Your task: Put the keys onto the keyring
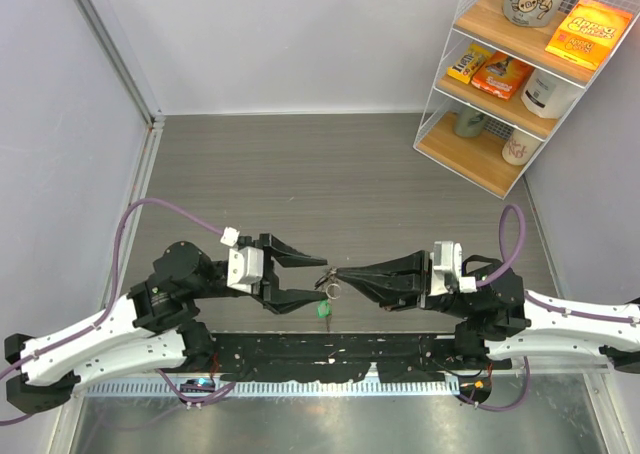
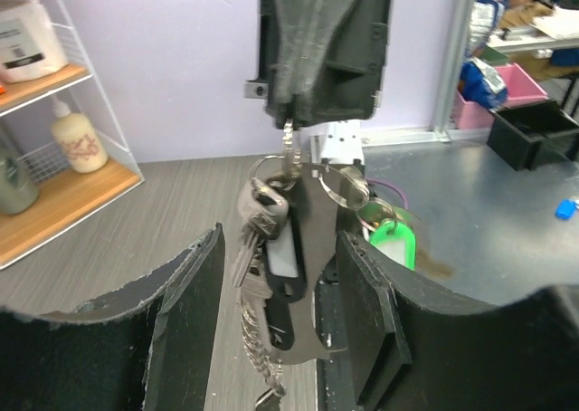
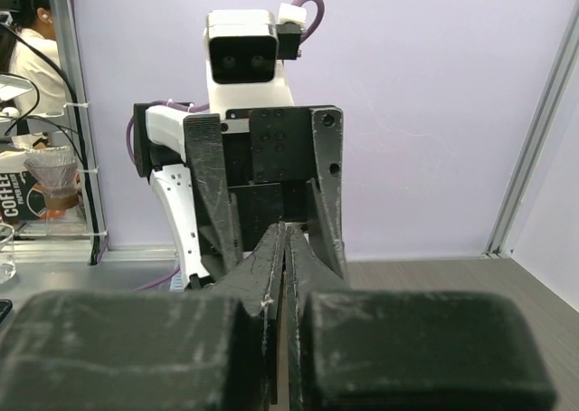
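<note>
In the top view my right gripper (image 1: 338, 274) is shut, its tips pinching the keyring (image 1: 330, 287) high above the table. The left wrist view shows this grip from the front. The right gripper (image 2: 291, 139) pinches the top of the keyring (image 2: 346, 187), and a bunch of keys (image 2: 262, 221) with a short chain hangs below. A green tag (image 2: 395, 244) hangs on the ring. My left gripper (image 1: 318, 275) is open. Its two fingers stand on either side of the hanging keys, and the right-hand finger (image 2: 362, 293) is close to them. In the right wrist view the shut fingers (image 3: 285, 239) hide the ring.
A wire shelf (image 1: 510, 74) with wooden boards, boxes and bottles stands at the back right. A black perforated rail (image 1: 330, 354) runs along the near edge by the arm bases. A metal surface with a black bin (image 2: 534, 130) lies beyond the wooden tabletop.
</note>
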You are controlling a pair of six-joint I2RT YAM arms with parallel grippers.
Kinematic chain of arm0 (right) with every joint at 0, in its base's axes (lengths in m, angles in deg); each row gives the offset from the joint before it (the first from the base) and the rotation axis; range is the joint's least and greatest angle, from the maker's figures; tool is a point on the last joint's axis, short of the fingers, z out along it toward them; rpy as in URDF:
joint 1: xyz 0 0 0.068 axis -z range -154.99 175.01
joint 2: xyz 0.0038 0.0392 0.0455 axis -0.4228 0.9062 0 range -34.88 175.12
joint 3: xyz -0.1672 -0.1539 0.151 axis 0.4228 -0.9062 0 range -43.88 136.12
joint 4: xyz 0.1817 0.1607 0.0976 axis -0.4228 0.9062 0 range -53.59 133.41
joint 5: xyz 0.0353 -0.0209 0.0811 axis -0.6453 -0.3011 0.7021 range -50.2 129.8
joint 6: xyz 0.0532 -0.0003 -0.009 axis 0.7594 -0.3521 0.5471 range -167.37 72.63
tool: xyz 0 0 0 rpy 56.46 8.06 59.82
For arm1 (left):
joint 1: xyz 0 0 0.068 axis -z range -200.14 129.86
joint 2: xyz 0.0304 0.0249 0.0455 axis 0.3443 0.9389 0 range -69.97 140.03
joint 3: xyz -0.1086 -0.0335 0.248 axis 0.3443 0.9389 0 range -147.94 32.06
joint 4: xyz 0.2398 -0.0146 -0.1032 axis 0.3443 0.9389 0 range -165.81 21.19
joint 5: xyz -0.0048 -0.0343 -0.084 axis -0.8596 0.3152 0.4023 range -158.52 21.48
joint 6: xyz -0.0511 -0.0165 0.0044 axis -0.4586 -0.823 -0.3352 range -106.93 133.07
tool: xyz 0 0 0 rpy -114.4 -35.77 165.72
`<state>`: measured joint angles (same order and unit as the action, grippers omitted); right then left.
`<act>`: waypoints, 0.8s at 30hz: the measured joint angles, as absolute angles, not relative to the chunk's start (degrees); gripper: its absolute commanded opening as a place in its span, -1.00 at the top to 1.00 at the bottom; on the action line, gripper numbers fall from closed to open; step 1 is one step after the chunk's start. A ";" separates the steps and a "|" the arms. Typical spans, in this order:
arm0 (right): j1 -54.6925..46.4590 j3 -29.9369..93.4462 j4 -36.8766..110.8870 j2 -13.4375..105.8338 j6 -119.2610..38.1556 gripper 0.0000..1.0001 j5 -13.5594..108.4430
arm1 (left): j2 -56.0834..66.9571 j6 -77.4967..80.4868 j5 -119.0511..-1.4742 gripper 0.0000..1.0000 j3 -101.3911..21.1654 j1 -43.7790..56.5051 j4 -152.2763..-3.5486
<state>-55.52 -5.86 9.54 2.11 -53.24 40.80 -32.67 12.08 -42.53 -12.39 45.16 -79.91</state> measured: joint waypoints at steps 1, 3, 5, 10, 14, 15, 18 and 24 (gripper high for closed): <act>-55.52 -5.86 9.49 2.07 -53.24 0.89 40.95 | -32.82 12.08 -43.79 -0.17 -12.56 45.16 -79.21; -55.52 -5.86 9.49 1.96 -53.24 0.89 41.28 | -33.15 12.28 -46.50 -0.17 -12.91 45.16 -78.03; -55.52 -5.86 9.54 1.98 -53.24 0.89 41.63 | -33.50 12.80 -48.67 -0.17 -13.24 45.16 -77.24; -55.52 -5.86 9.69 1.98 -53.24 0.89 42.28 | -34.66 13.48 -50.83 -0.15 -14.18 45.16 -76.80; -55.52 -5.86 10.11 1.98 -53.26 0.89 42.43 | -35.66 13.09 -50.42 -0.08 -14.34 45.16 -77.02; -55.52 -5.86 10.24 1.98 -53.26 0.89 42.46 | -35.93 12.87 -49.91 -0.07 -14.34 45.16 -77.26; -55.52 -5.86 10.65 1.98 -53.28 0.89 42.43 | -36.65 11.82 -47.46 -0.04 -14.34 45.16 -78.64; -55.52 -5.82 11.26 2.02 -53.30 0.89 42.72 | -36.01 10.44 -43.68 0.02 -14.40 45.16 -80.04</act>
